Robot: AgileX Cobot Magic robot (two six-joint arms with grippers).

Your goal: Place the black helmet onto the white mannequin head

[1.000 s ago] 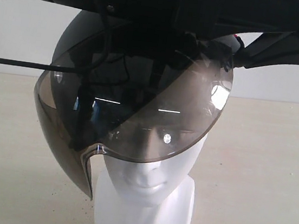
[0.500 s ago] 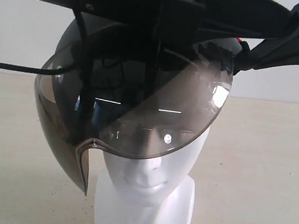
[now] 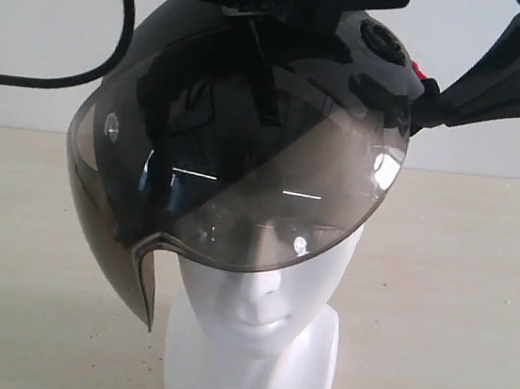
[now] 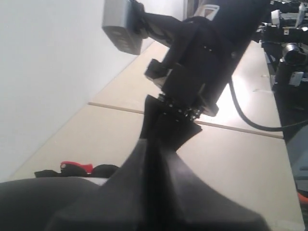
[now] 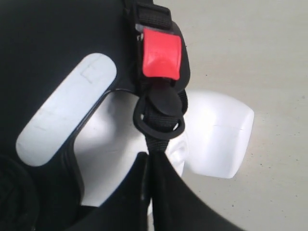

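Note:
The black helmet [image 3: 180,33] sits tilted over the white mannequin head [image 3: 260,308]. Its smoky visor [image 3: 242,183] covers the forehead and eyes and hangs lower on the left. In the right wrist view my right gripper [image 5: 155,159] is shut on the helmet's black chin strap [image 5: 155,137], just below the D-ring and red buckle [image 5: 161,53]; the head's ear and square base [image 5: 219,134] show behind. That arm enters the exterior view at the upper right [image 3: 502,77]. My left gripper [image 4: 153,144] is shut above the helmet shell [image 4: 38,197]; I cannot make out anything between its fingers.
The head's base stands on a pale beige tabletop [image 3: 455,304] with a white wall behind. The left arm and its cable [image 3: 120,16] cross the top of the exterior view. The right arm with its wrist camera [image 4: 120,24] fills the middle of the left wrist view.
The left arm has risen towards the top edge, uncovering the helmet's crown and a vent. The helmet has shifted a little, and the visor's lower left corner sits slightly higher.

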